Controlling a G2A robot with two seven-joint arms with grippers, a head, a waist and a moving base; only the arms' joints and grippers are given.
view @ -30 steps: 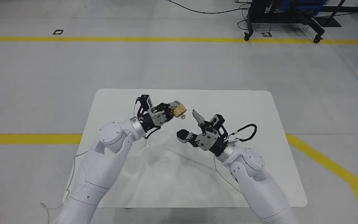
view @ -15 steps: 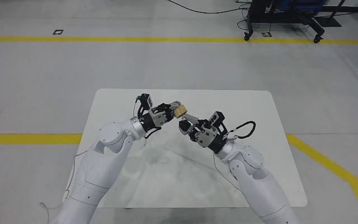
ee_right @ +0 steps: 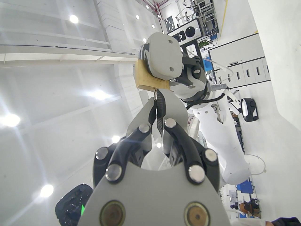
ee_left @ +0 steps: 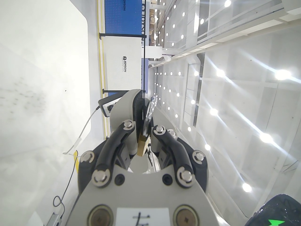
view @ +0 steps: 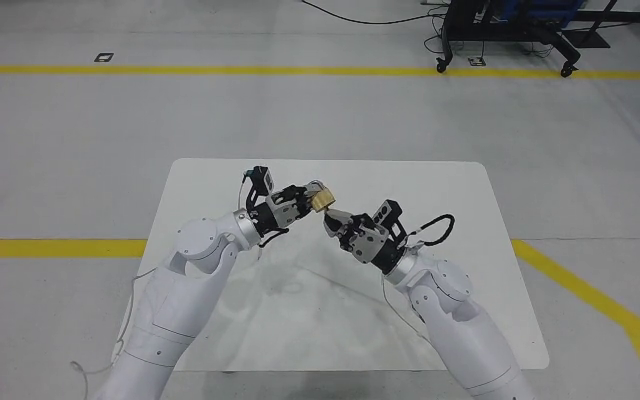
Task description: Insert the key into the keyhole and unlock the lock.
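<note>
My left gripper (view: 312,196) holds a brass padlock (view: 320,199) in the air above the middle of the white table (view: 460,300). In the left wrist view its fingers (ee_left: 128,103) are shut on the lock body (ee_left: 142,145), with the silver shackle (ee_left: 150,109) beside the pad. My right gripper (view: 334,221) sits just below and to the right of the lock. In the right wrist view it (ee_right: 157,101) is shut on the key (ee_right: 154,94), whose short metal end meets the underside of the padlock (ee_right: 147,78). Most of the key is hidden between the pads.
Both arms meet above the table's centre, with bare tabletop all around them. A black cable (view: 440,228) loops off the right wrist. Yellow floor lines (view: 300,70) and a black wheeled frame (view: 510,40) lie beyond the far edge.
The right gripper was open and a little way from the lock; it moved up to the lock's underside and shut on the key. The left arm kept still.
</note>
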